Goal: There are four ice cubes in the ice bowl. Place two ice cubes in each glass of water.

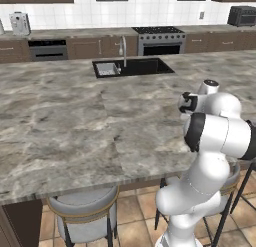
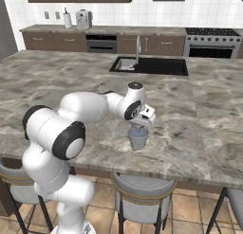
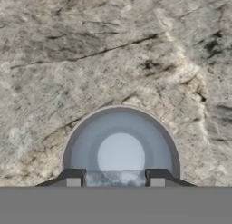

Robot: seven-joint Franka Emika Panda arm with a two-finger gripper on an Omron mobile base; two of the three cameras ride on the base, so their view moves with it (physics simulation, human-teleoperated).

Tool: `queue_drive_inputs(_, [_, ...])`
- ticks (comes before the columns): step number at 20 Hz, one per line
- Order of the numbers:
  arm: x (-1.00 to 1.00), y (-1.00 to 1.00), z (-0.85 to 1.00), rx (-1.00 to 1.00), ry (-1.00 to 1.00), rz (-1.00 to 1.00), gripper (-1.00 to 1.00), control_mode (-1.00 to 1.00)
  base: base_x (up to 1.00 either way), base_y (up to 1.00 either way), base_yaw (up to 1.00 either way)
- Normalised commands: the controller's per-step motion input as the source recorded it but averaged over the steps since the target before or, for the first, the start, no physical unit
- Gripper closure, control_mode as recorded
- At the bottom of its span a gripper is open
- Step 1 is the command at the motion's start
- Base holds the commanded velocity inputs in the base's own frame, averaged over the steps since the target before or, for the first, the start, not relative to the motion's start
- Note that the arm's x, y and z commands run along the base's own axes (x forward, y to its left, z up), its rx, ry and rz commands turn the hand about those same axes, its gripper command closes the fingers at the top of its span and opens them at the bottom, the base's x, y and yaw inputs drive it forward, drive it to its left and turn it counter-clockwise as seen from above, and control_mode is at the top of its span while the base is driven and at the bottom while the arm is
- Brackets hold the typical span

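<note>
Ice cube, a pale, blue-white translucent chunk, sits pinched between the two dark fingertips of the tool, directly above the open mouth of a glass of water. From the hand view the glass reads as a grey ring with a bluish interior and a lighter round patch at its centre (whether that patch is the base or something already inside, I cannot tell). In the right base view the tool hangs just over the glass of water, which stands on the marbled surface near its front edge, above a stool. The tool is clenched on the cube, jaws only partly apart. What could go wrong, in my judgement: the cube appears nearer the rim closest to the camera than the middle, so a release may clip the rim and bounce onto the surface; a descent that goes too low could knock the tumbler, and so close to the edge it might tip or slide off.
</note>
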Motion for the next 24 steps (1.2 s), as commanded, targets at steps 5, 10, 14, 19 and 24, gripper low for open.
queue_drive_inputs(5, [0.0, 0.0, -0.17, 0.0, 0.0, 0.0, 1.0, -1.0, 0.0, 0.0, 0.0])
queue_drive_inputs(10, [0.0, -0.01, -0.09, 0.0, 0.0, 0.0, 1.0, -1.0, 0.0, 0.0, 0.0])
queue_drive_inputs(14, [0.0, -0.03, -0.06, 0.0, 0.0, 0.0, 1.0, -1.0, 0.0, 0.0, 0.0])
queue_drive_inputs(19, [0.0, -0.02, -0.08, 0.0, 0.0, 0.0, 1.0, -1.0, 0.0, 0.0, 0.0])
queue_drive_inputs(24, [0.0, 0.0, -0.1, 0.0, 0.0, 0.0, 1.0, -1.0, 0.0, 0.0, 0.0])
